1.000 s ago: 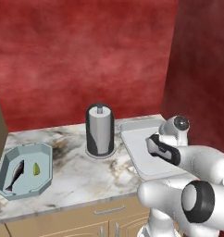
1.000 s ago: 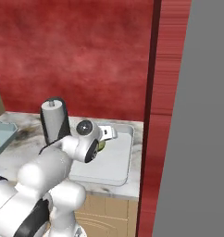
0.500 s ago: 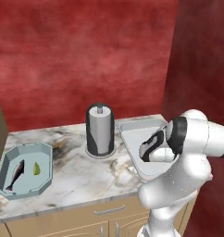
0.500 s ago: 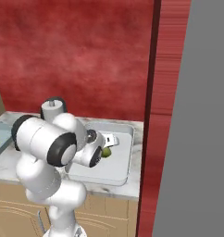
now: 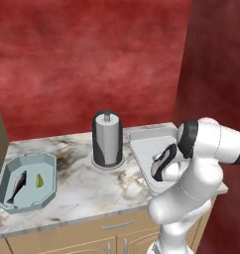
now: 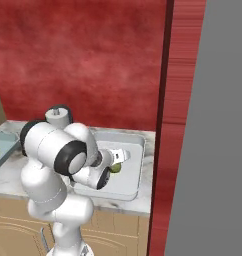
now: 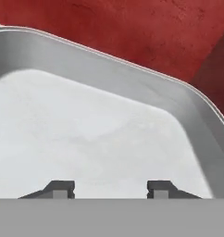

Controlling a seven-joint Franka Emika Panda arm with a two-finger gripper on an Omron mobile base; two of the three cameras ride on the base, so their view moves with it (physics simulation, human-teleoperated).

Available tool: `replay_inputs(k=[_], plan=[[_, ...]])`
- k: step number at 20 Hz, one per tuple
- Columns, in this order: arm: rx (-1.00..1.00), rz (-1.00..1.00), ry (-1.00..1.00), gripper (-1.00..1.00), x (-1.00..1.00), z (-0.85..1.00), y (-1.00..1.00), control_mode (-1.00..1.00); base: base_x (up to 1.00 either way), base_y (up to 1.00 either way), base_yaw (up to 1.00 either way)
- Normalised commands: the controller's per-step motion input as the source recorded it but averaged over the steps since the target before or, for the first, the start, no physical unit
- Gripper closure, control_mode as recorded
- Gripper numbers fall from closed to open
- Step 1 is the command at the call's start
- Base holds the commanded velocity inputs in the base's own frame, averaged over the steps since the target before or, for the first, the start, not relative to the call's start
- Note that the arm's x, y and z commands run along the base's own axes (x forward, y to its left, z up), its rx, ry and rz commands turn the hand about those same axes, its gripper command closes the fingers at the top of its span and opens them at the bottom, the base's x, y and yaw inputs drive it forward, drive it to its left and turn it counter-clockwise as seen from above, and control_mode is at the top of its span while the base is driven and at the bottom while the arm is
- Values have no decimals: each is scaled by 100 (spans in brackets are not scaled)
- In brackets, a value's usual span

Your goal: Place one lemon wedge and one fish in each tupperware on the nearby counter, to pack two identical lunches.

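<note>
The jaws [image 7: 107, 187] are seen parted and empty over the white tray [image 5: 142, 149] at the desk's right end; the lemon wedge [image 6: 114, 168] lies just beside them.

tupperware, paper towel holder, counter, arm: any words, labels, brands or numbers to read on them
None: no text, label, brand or number can be read in any view.
The pale blue tupperware, the white-grey tupperware, the paper-towel holder, the counter and the cabinet fronts are all plain.

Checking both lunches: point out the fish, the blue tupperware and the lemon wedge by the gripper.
fish [image 5: 17, 187], left base view, mid-body.
blue tupperware [image 5: 51, 159], left base view, far rim.
lemon wedge [image 6: 115, 168], right base view, visible green edge.
</note>
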Motion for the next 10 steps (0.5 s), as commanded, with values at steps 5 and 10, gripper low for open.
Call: replay_inputs(k=[5,10], plan=[[0,0,0,-100,-30,100,-26,-100,0,0,0],[-1,0,1,-100,-6,100,-1,-100,0,0,0]])
